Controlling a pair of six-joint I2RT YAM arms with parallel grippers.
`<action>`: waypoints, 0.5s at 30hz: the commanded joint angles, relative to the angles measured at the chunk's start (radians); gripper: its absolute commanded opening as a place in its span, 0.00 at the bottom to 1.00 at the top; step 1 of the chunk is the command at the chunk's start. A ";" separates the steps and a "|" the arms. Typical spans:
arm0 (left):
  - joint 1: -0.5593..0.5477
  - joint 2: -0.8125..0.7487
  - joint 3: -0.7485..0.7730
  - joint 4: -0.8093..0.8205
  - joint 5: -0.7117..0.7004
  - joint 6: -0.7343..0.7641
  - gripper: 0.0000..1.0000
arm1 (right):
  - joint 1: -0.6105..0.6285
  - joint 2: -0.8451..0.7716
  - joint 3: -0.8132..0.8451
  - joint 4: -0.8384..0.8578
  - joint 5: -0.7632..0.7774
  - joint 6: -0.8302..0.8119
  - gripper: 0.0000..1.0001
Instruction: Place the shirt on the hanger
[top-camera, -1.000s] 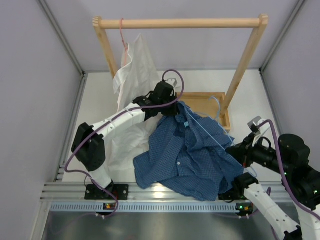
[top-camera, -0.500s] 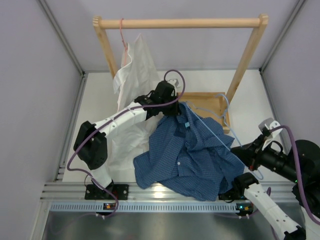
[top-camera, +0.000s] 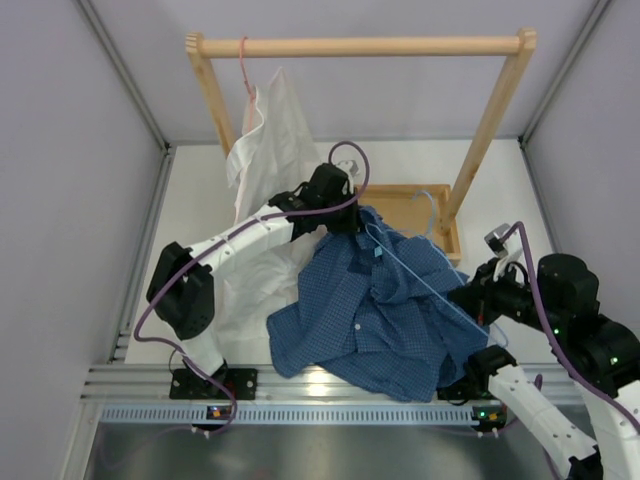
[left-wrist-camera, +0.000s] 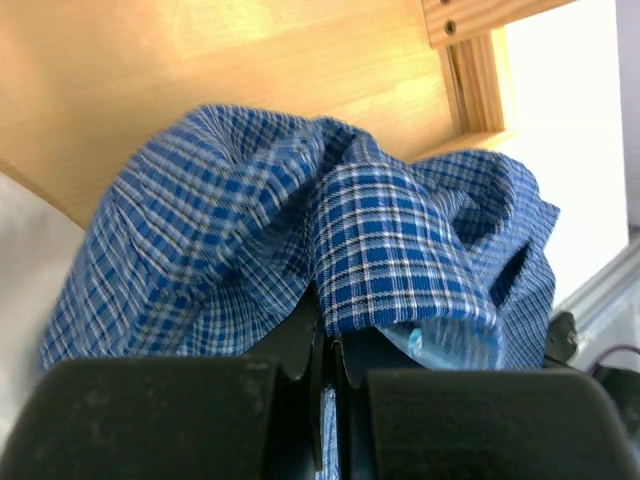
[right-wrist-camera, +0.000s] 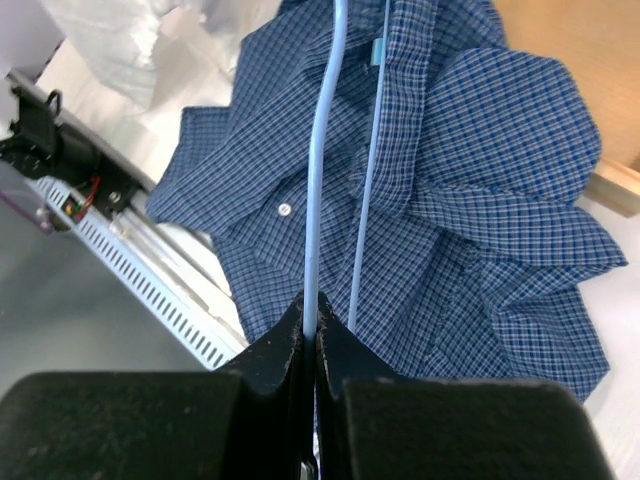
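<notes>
The dark blue checked shirt (top-camera: 375, 310) lies bunched on the table, its collar end lifted. My left gripper (top-camera: 345, 222) is shut on the collar fabric (left-wrist-camera: 400, 260), with the light blue neck label (left-wrist-camera: 450, 340) beside the jaws. My right gripper (top-camera: 478, 300) is shut on the light-blue wire hanger (right-wrist-camera: 318, 200). The hanger's wires (top-camera: 420, 275) run across the top of the shirt toward the collar, and its hook (top-camera: 432, 205) rises over the wooden tray. In the right wrist view the shirt (right-wrist-camera: 480, 180) spreads below the two wires.
A wooden rack (top-camera: 360, 45) stands at the back with a white shirt (top-camera: 265, 140) on a pink hanger (top-camera: 243, 60). The white shirt trails down under my left arm. A shallow wooden tray (top-camera: 400, 205) sits by the rack's right post. A metal rail (top-camera: 150, 380) runs along the near edge.
My right arm swung out right, then came back in toward the shirt, shifting the hanger wires with it. The left gripper has kept its hold on the collar in place.
</notes>
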 joint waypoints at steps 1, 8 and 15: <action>-0.007 -0.072 -0.043 0.070 0.061 -0.029 0.00 | 0.017 0.022 0.009 0.146 0.143 0.044 0.00; -0.031 -0.127 -0.105 0.077 0.055 -0.027 0.00 | 0.017 0.086 0.027 0.172 0.233 0.046 0.00; -0.040 -0.167 -0.100 0.077 0.075 -0.020 0.00 | 0.017 0.104 0.001 0.221 0.189 0.061 0.00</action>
